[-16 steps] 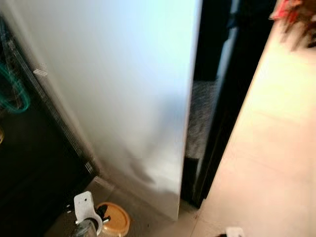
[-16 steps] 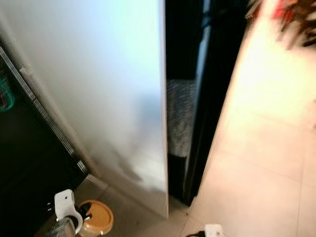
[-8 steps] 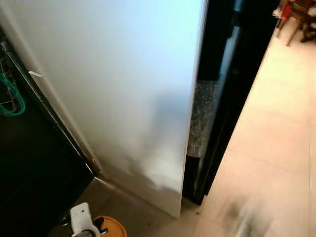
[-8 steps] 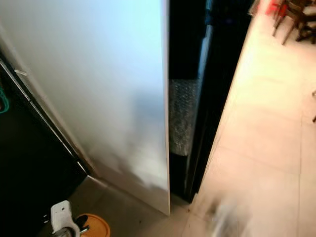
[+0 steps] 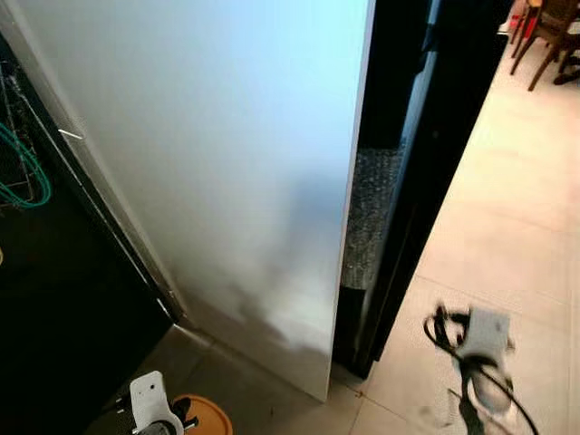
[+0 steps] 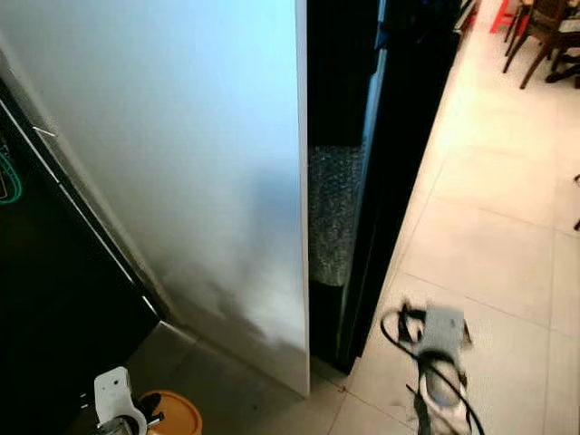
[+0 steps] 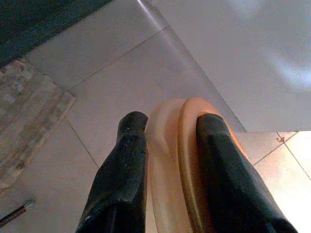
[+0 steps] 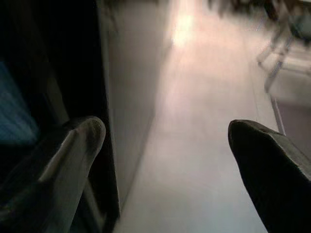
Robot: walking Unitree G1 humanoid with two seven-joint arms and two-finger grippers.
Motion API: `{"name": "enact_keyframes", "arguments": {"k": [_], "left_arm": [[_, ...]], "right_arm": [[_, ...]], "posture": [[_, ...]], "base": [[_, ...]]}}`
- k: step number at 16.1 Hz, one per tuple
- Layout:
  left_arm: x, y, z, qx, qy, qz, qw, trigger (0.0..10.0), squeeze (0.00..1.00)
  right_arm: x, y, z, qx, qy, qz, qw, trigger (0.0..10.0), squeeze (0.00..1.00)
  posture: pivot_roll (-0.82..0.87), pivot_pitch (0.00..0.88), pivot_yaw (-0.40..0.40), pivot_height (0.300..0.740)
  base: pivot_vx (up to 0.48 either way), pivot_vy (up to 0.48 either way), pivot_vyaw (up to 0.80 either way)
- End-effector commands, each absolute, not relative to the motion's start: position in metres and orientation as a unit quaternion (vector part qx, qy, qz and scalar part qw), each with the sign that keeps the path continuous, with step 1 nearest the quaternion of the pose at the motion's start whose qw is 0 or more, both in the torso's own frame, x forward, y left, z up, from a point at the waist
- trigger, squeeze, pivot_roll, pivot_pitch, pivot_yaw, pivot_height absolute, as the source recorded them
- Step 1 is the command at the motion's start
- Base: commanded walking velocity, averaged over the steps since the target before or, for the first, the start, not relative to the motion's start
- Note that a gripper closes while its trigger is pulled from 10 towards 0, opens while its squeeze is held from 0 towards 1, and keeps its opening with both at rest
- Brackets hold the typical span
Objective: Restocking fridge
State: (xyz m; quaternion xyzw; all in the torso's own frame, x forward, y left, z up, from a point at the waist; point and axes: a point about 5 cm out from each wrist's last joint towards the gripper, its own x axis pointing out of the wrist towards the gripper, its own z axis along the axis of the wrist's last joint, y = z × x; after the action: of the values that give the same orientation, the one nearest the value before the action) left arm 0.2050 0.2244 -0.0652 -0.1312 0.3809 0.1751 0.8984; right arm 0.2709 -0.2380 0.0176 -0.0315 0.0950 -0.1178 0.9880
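**At the fridge door edge: item in hand, right arm reaching for the door**

Between the left gripper (image 7: 165,170) fingers sits a tan lidded tub (image 7: 172,160), clamped across its rim, one finger on each side. In the head views the tub's orange lid (image 5: 201,415) shows low at the left, over the floor (image 5: 507,227), just beside the bottom corner of the white door (image 5: 217,163).

Right gripper (image 8: 165,160) is spread wide with nothing between the fingers, pointing along the floor beside the dark fridge side. Its wrist (image 5: 476,349) is up in the head view and blurred, near the black fridge body (image 5: 444,136), right of the door's free edge.

Judgement: this is the door-opening step. The door is ajar, with a dark gap (image 5: 385,109) between its edge and the body. Next move calls for getting the right fingers onto that free edge and swinging it wider, then bringing the tub round into the cabinet. Shelves can't be made out, so no placement target yet.

Risk: the tub rides low and close to the door corner and could clip it on the swing.
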Motion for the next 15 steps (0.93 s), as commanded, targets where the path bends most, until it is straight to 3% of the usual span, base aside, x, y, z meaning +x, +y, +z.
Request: {"name": "enact_keyframes", "arguments": {"k": [1,5,8,15], "left_arm": [[0.198,0.228,-0.069,-0.122,0.392,0.18,0.894,10.0,0.0],[0.198,0.227,-0.069,-0.119,0.393,0.179,0.894,10.0,0.0],[0.197,0.227,-0.069,-0.115,0.394,0.179,0.894,10.0,0.0],[0.187,0.227,-0.074,-0.109,0.406,0.18,0.889,10.0,0.0]], "right_arm": [[0.281,-0.227,0.027,-0.034,0.075,-0.079,0.993,10.0,0.0],[0.32,-0.195,0.064,-0.047,0.026,0.017,0.998,10.0,0.0],[0.351,-0.178,0.097,-0.05,-0.002,0.024,0.998,10.0,0.0],[0.367,-0.181,0.122,-0.053,-0.028,-0.022,0.998,10.0,0.0]], "posture": [[-0.16,0.0,0.058,0.74],[-0.15,0.0,0.057,0.74],[-0.13,0.0,0.049,0.74],[-0.12,0.0,0.038,0.74]], "base": [[0.0,0.0,0.0],[0.0,0.0,0.0],[0.0,0.0,0.0],[0.0,0.0,0.0]]}}
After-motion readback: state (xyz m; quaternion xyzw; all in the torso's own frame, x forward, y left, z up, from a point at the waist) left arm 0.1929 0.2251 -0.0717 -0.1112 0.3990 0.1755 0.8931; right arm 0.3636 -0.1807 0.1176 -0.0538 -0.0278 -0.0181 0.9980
